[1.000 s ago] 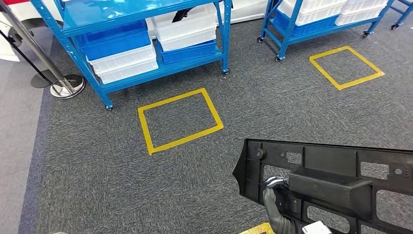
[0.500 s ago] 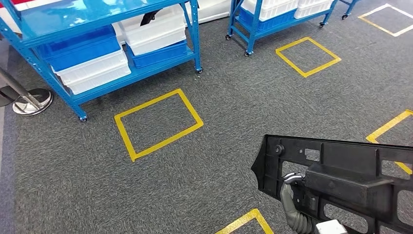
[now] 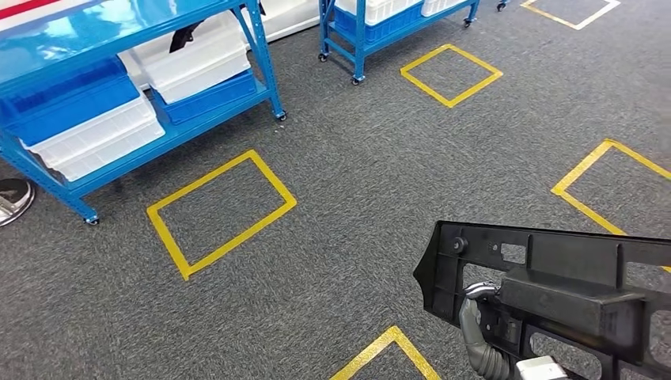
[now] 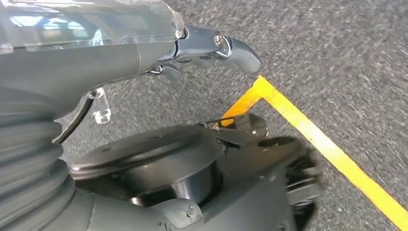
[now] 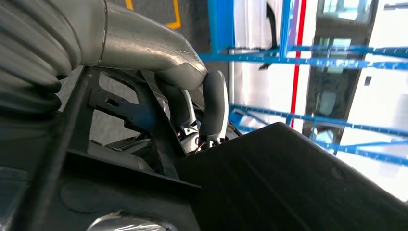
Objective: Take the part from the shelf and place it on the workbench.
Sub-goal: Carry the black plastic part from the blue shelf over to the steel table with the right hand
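The biggest risk we see is that the part slips or turns in our grasp while we walk. It is a long black plastic frame with many openings, and our right hand holds it near one end only, so the far end can swing down or hit something on the way. We judge that the workbench is not in sight, so we must carry the part further. A second risk is the blue shelf with its white and blue bins: it stands well apart, but a turn with such a wide load could bring the part close to it.

The part hangs in the air over the grey carpet, off the shelf, in front of us on the right side. The fingers of the right hand pass through an opening and clasp a rib. Our left hand holds nothing; its fingers are stretched out, above the yellow floor tape.
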{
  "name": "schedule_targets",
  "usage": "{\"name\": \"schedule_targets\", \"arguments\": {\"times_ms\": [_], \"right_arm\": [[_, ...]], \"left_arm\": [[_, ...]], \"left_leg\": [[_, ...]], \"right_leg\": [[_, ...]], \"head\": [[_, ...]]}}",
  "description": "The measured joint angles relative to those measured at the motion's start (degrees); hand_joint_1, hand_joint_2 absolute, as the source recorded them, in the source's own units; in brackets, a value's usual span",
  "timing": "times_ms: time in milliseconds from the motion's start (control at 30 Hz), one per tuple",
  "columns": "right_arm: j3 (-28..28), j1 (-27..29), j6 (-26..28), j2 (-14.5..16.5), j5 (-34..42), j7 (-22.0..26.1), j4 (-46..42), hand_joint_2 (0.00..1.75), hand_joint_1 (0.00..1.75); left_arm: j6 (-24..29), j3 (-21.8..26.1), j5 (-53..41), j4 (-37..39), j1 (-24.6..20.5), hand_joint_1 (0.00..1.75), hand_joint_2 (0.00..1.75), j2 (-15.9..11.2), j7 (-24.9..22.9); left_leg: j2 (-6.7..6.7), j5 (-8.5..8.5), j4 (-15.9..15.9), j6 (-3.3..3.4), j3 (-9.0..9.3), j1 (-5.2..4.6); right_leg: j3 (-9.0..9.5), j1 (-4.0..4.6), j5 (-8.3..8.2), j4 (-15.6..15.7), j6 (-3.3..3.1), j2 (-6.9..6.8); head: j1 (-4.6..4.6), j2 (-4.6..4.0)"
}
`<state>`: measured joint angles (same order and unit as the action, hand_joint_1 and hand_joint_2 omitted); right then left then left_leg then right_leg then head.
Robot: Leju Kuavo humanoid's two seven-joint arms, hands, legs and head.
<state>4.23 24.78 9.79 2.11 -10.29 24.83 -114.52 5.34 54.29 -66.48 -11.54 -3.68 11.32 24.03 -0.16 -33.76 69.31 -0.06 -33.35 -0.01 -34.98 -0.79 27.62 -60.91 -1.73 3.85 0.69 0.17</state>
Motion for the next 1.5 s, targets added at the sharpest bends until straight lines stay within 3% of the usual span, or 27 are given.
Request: {"name": "schedule_targets", "arguments": {"times_ms": [67,133,200,267,333,367,433,467,500,567,633,733,800,867,933,967,1000,1033,1100,1167,1233,1300,1333,1367,1433,1467,1500], "right_arm": [[0.0,0.1,-0.1,0.4,-0.3,-0.1,-0.1,1.75,1.75],[-0.1,0.3,-0.1,0.8,-0.4,-0.1,-0.1,1.75,1.75],[-0.3,0.9,-0.1,1.4,-0.4,-0.2,-0.1,1.75,1.75],[-0.8,1.6,-0.1,2.0,-0.5,-0.1,-0.1,1.75,1.75],[-1.5,2.2,-0.1,2.5,-0.7,0.0,-0.3,1.75,1.75],[-1.9,2.4,-0.3,2.8,-0.8,0.1,-0.5,1.75,1.75],[-2.9,3.4,-1.3,3.7,-0.9,0.3,-1.1,1.75,1.75],[-3.6,4.1,-2.1,4.4,-1.0,0.5,-1.4,1.75,1.75],[-4.3,4.8,-3.0,5.0,-1.1,0.7,-1.8,1.75,1.75],[-5.6,5.7,-4.8,6.5,-1.8,1.0,-2.3,1.75,1.75],[-6.7,6.3,-7.3,8.4,-2.9,1.5,-2.6,1.75,1.75],[-9.1,6.7,-11.2,11.9,-3.7,2.4,-2.8,1.75,1.75],[-10.3,6.1,-12.7,13.5,-3.8,2.9,-2.4,1.75,1.75],[-10.8,4.4,-13.6,14.4,-3.5,3.4,-0.8,1.75,1.75],[-10.9,2.5,-14.1,14.6,-2.7,4.0,1.5,1.75,1.75],[-10.9,1.9,-14.1,14.6,-2.0,4.4,2.7,1.75,1.75],[-10.9,1.4,-14.1,14.6,-1.4,4.7,3.8,1.75,1.75],[-10.9,1.0,-14.0,14.5,-0.8,4.9,4.8,1.75,1.75],[-10.9,0.1,-14.1,14.4,0.2,5.4,6.3,1.75,1.75],[-10.9,-0.6,-14.3,14.2,1.2,5.7,7.7,1.75,1.75],[-11.0,-1.0,-14.5,13.6,2.0,6.4,8.9,1.75,1.75],[-11.1,-1.5,-14.6,12.7,2.6,7.3,9.8,1.75,1.75],[-11.2,-1.9,-14.7,12.3,2.7,7.7,10.1,1.75,1.75],[-11.3,-2.4,-14.7,11.8,2.7,8.0,10.4,1.75,1.75],[-11.1,-3.1,-14.5,11.0,2.4,8.2,10.9,1.75,1.75],[-11.0,-3.3,-14.2,10.7,2.1,8.3,11.1,1.75,1.75],[-10.7,-3.5,-13.8,10.3,1.7,8.3,11.3,1.75,1.75]], "left_arm": [[0.0,0.0,0.0,0.0,-0.1,0.00,1.75,0.0,-0.1],[0.1,0.0,0.0,0.0,-0.2,0.00,1.75,0.1,-0.2],[0.0,0.0,-0.1,0.0,-0.3,0.00,1.75,0.1,-0.3],[-0.4,0.0,-0.1,0.0,-0.4,0.00,1.75,0.3,-0.5],[-0.8,0.0,-0.2,0.0,-0.2,0.00,1.75,0.6,-0.8],[-1.0,0.0,-0.3,0.0,0.0,0.00,1.75,0.7,-1.0],[-1.2,0.0,-0.6,0.0,0.3,0.00,1.75,1.0,-1.5],[-1.3,0.0,-0.8,0.0,0.3,0.00,1.75,1.2,-1.8],[-1.4,0.0,-1.0,0.0,0.3,0.00,1.75,1.4,-2.1],[-1.6,-0.1,-1.5,0.0,0.3,0.00,1.75,1.7,-2.8],[-1.4,-0.3,-1.8,0.0,0.3,0.00,1.75,1.8,-3.4],[-0.9,-0.4,-1.7,0.0,0.1,0.00,1.75,1.7,-3.4],[-1.1,-0.3,-1.4,0.0,0.1,0.00,1.75,1.5,-3.2],[-1.7,-0.2,-1.1,0.0,0.2,0.00,1.75,0.7,-2.9],[-2.5,0.0,-0.8,0.0,0.4,0.00,1.75,-0.5,-2.3],[-3.0,0.1,-0.7,0.0,0.5,0.00,1.75,-1.2,-2.0],[-3.4,0.2,-0.6,0.0,0.6,0.00,1.75,-2.0,-1.6],[-3.8,0.3,-0.5,0.0,0.8,0.00,1.75,-3.0,-1.3],[-4.2,0.5,-0.8,0.0,1.3,0.00,1.75,-4.8,-0.7],[-4.2,0.6,-1.4,-0.1,1.6,0.00,1.75,-6.4,-0.1],[-4.2,0.5,-1.8,-0.2,1.8,0.00,1.75,-7.9,0.3],[-4.8,0.6,-1.9,-0.2,2.0,0.00,1.75,-9.2,0.8],[-5.1,0.6,-1.9,-0.2,2.2,0.00,1.75,-9.8,1.0],[-5.5,0.6,-1.9,-0.2,2.5,0.00,1.75,-10.3,1.1],[-6.0,0.7,-2.1,-0.2,3.1,0.00,1.75,-11.5,1.4],[-6.2,0.8,-2.3,-0.2,3.3,0.00,1.75,-12.0,1.6],[-6.2,0.8,-2.5,-0.2,3.4,0.00,1.75,-12.5,1.7]], "left_leg": [[-2.25,3.23,-7.5,1.14,3.53,-0.35],[-3.72,3.86,-10.8,1.79,4.91,-0.63],[-3.11,4.32,-11.8,2.08,5.12,-0.80],[-1.82,5.39,-13.4,2.39,5.75,-0.63],[-0.26,6.15,-14.5,2.64,5.99,-0.47],[0.57,6.20,-14.4,2.71,5.77,-0.49],[2.38,6.07,-14.1,2.55,5.32,-0.47],[3.19,5.90,-13.8,2.37,5.09,-0.41],[3.90,5.68,-13.4,2.08,4.93,-0.28],[5.20,4.87,-12.2,1.17,4.64,-0.19],[6.10,3.96,-11.1,0.31,4.57,-0.32],[6.85,3.27,-10.5,-0.51,4.93,-0.14],[4.59,1.18,-8.2,-1.01,4.19,0.21],[1.70,-2.79,-2.0,-1.21,1.56,0.39],[0.83,-5.22,4.3,-0.99,-1.25,0.35],[0.67,-4.84,5.0,-0.72,-1.61,0.29],[0.43,-3.29,3.5,-0.32,-0.93,0.19],[-0.15,-0.99,0.0,0.18,0.63,0.01],[-2.84,2.46,-7.2,1.16,3.80,-0.35],[-4.49,3.23,-10.2,1.66,4.92,-0.70],[-3.53,3.77,-11.5,1.92,5.30,-0.74],[-2.02,4.88,-13.3,2.29,5.90,-0.49],[-1.13,5.40,-14.1,2.46,6.02,-0.35],[-0.22,5.60,-14.2,2.56,5.95,-0.45],[1.64,5.64,-14.1,2.59,5.53,-0.51],[2.51,5.58,-13.9,2.52,5.34,-0.51],[3.30,5.50,-13.7,2.40,5.17,-0.50]], "right_leg": [[0.14,-0.04,-0.28,0.2,0.18,1.29],[-0.09,-0.47,-0.78,0.4,0.77,2.28],[-0.35,-0.71,-1.34,0.8,1.56,3.12],[-0.94,-0.51,-0.57,-0.2,1.81,1.44],[-3.11,-0.24,2.60,-4.8,1.86,-1.64],[-4.72,-0.19,4.56,-8.3,2.06,-2.50],[-6.72,-0.40,6.47,-13.2,2.59,-3.25],[-6.18,-0.60,5.81,-12.7,2.86,-3.54],[-4.52,-0.83,4.38,-10.2,3.12,-3.97],[-0.28,-1.05,1.89,-3.1,3.46,-6.05],[1.51,-0.93,1.46,-0.2,2.92,-7.31],[1.13,-0.72,1.47,-0.4,1.60,-5.92],[0.74,-0.80,1.09,-0.3,0.89,-4.81],[0.19,-0.64,0.70,-0.3,0.32,-3.53],[-0.25,-0.27,0.40,-0.3,0.00,-2.00],[-0.34,-0.07,0.29,-0.3,-0.06,-1.24],[-0.32,0.10,0.20,-0.3,-0.07,-0.49],[-0.26,0.22,0.11,-0.3,-0.06,0.27],[-0.26,0.16,-0.19,-0.3,0.21,1.62],[-0.57,-0.25,-0.67,-0.1,0.87,2.77],[-0.85,-0.45,-1.23,0.3,1.65,3.65],[-1.59,-0.14,-0.26,-0.8,1.99,1.55],[-2.54,0.02,1.23,-2.8,2.07,-0.17],[-3.89,0.08,3.16,-5.7,2.19,-1.84],[-6.45,-0.03,6.13,-11.9,2.61,-3.17],[-6.72,-0.13,6.29,-13.1,2.81,-3.50],[-5.88,-0.23,5.47,-12.2,2.97,-3.82]], "head": [[-0.11,0.00],[-0.15,0.00],[-0.07,0.01],[-0.13,0.01],[-0.31,0.01],[-0.37,0.00],[-0.43,0.00],[-0.43,0.00],[-0.44,0.01],[-0.47,-0.01],[-0.40,-0.01],[-0.28,0.01],[-0.24,0.01],[-0.17,0.00],[-0.18,-0.01],[-0.19,-0.01],[-0.20,0.00],[-0.21,0.01],[-0.25,0.01],[-0.06,0.01],[0.13,0.00],[-0.06,0.00],[-0.19,0.01],[-0.26,0.01],[-0.32,0.00],[-0.32,0.00],[-0.33,0.00]]}}
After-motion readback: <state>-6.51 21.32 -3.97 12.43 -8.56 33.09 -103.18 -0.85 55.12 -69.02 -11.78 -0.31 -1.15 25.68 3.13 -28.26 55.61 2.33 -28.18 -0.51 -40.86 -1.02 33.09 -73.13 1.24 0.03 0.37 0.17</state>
